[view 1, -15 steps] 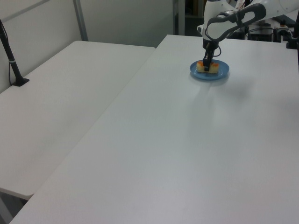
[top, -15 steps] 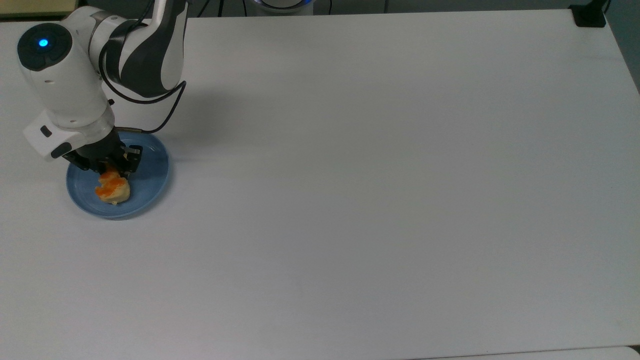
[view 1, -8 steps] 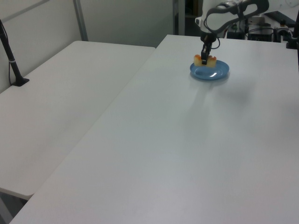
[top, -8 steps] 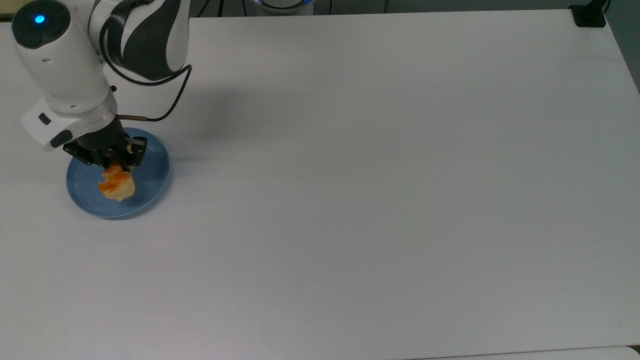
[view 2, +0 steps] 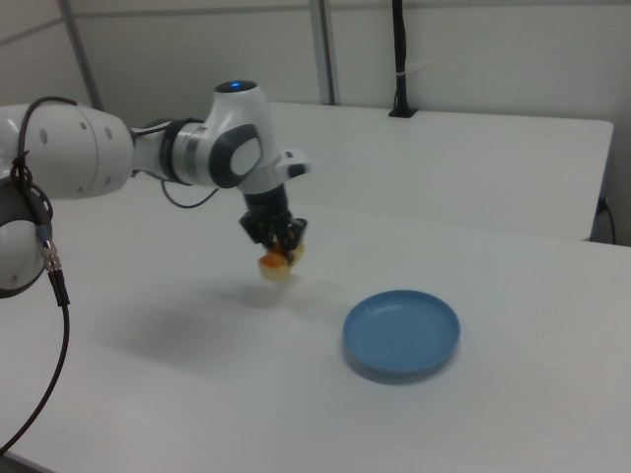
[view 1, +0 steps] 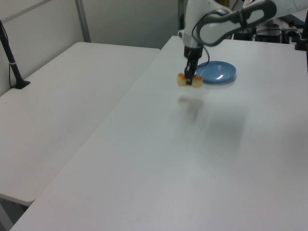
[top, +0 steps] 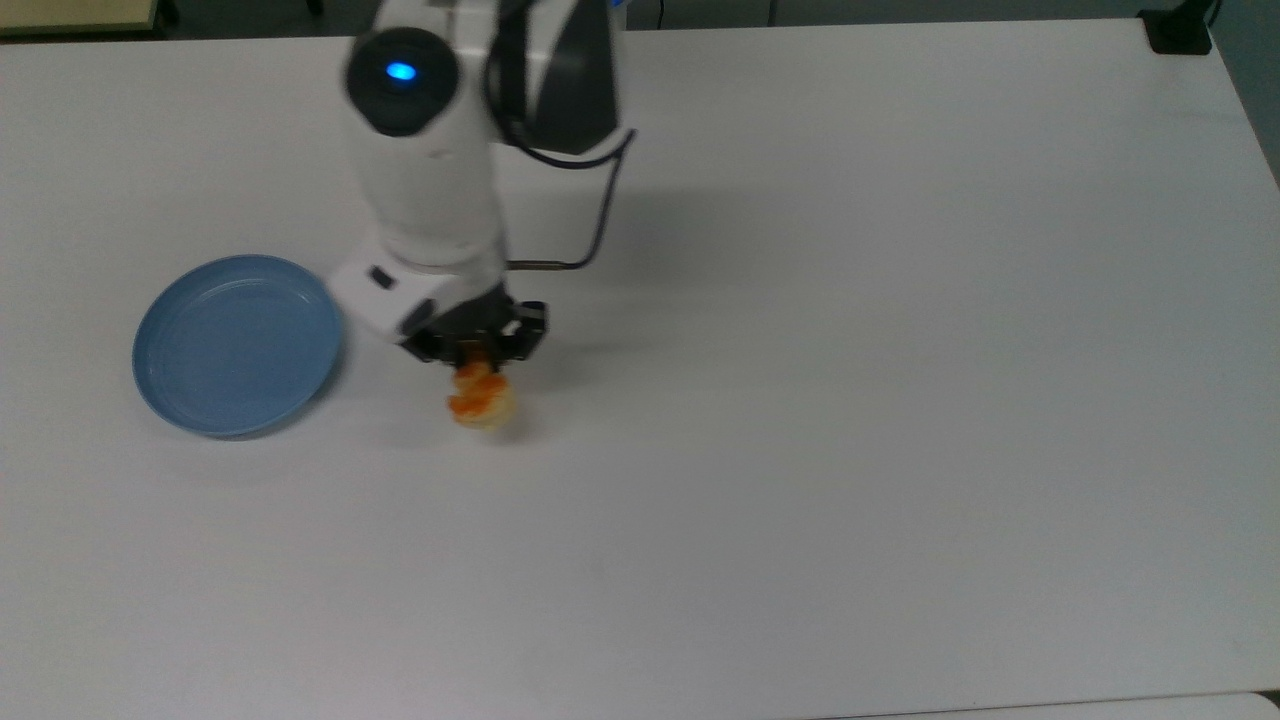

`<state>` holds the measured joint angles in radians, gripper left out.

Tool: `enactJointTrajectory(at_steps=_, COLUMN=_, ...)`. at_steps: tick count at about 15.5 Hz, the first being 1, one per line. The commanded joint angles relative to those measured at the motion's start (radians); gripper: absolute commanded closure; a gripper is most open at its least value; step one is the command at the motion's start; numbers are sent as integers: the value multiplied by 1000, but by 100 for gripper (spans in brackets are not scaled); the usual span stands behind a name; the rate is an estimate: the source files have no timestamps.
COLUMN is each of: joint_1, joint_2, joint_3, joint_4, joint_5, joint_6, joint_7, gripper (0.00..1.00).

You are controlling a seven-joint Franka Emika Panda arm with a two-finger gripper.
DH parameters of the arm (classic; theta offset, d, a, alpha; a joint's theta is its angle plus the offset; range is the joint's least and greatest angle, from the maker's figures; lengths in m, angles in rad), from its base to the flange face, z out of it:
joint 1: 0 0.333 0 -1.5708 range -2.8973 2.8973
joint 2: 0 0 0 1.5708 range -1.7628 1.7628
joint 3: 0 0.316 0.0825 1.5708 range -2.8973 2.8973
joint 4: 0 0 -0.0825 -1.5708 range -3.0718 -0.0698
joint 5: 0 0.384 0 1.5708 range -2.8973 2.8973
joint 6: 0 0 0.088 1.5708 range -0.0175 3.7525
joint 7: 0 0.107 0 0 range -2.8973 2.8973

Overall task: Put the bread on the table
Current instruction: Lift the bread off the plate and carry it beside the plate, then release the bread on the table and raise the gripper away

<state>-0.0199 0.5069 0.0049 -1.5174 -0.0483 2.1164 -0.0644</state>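
We see the gripper point(top: 482, 352) clamped on the bread point(top: 481, 398), held above the table point(top: 850, 400), blue plate point(top: 237, 343) beside.

bread point(top: 482, 400) tan w/ orange patches; plate point(top: 238, 344) blue; table point(top: 850, 400) white.

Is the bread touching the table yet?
Apart. In the left view the bread hangs in the gripper with its shadow lying separately on the table below; the right view shows the same gap.
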Motion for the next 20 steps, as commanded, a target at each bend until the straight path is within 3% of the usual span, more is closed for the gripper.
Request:
enactJointTrajectory(at_steps=1, joint_1=86, joint_2=-10, joint_3=-9, joint_4=-60, joint_5=-42, joint_6=-1, joint_7=101, gripper=65)
enactJointTrajectory(at_steps=3, joint_1=107, joint_2=1, joint_3=-9, joint_4=-60, joint_5=-45, joint_6=-1, joint_7=107, gripper=47)
enactJointTrajectory(at_steps=5, joint_1=107, joint_2=7, joint_3=-9, joint_4=-60, joint_5=-45, joint_6=0, joint_7=109, gripper=23)
enactJointTrajectory(at_steps=6, joint_1=107, joint_2=13, joint_3=-9, joint_4=-58, joint_5=-45, joint_6=2, joint_7=109, gripper=5)
enactJointTrajectory(at_steps=7, joint_1=107, joint_2=15, joint_3=-9, joint_4=-58, joint_5=-45, joint_6=2, joint_7=109, gripper=0)
enactJointTrajectory(at_steps=9, joint_1=109, joint_2=4, joint_3=-9, joint_4=-50, joint_5=-47, joint_6=-7, joint_7=109, gripper=0)
enactJointTrajectory(at_steps=11, joint_1=110, joint_2=-65, joint_3=-9, joint_4=-38, joint_5=-44, joint_6=-44, joint_7=121, gripper=0)
enactJointTrajectory(at_steps=16, joint_1=132, joint_2=-327, joint_3=-11, joint_4=-29, joint_5=-36, joint_6=-370, joint_7=140, gripper=0)
enactJointTrajectory(at_steps=18, joint_1=121, joint_2=-398, joint_3=-17, joint_4=-38, joint_5=-35, joint_6=-473, joint_7=138, gripper=0)
enactJointTrajectory(at_steps=20, joint_1=110, joint_2=-424, joint_3=-26, joint_4=-49, joint_5=-33, joint_6=-481, joint_7=138, gripper=0)
